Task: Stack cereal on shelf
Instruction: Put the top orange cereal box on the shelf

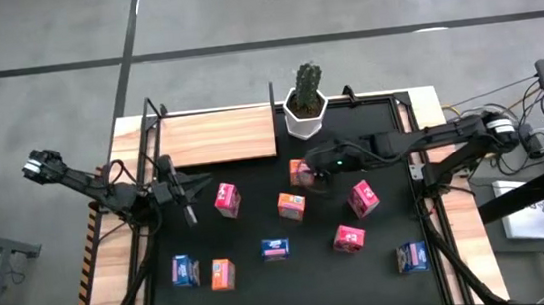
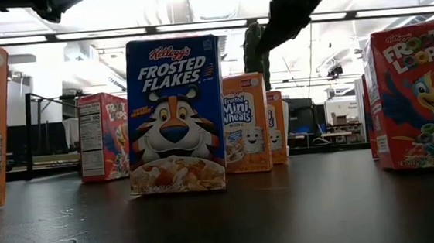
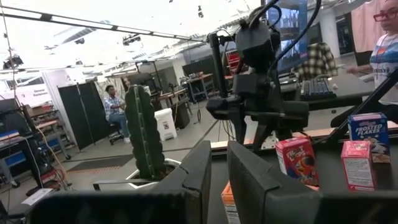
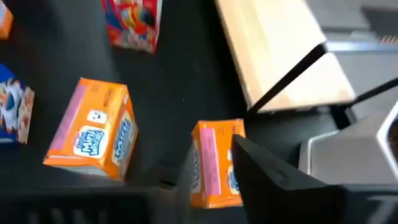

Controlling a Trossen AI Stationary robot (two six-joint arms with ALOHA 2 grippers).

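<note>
- Low view, foreground: a blue cereal box (image 2: pixel 174 115) stands upright at centre, with a red box (image 2: pixel 417 96) at the right edge.
- High view, centre: the right gripper (image 1: pixel 306 168) sits over an orange box (image 1: pixel 299 174) near the plant pot (image 1: pixel 305 112); its fingers flank the box, slightly parted, and contact cannot be judged.
- Left of centre: the left gripper (image 1: pixel 188 191) has its fingers pressed almost together, holding nothing.
- Upper left: the shelf (image 1: pixel 213 138) is bare.
</note>
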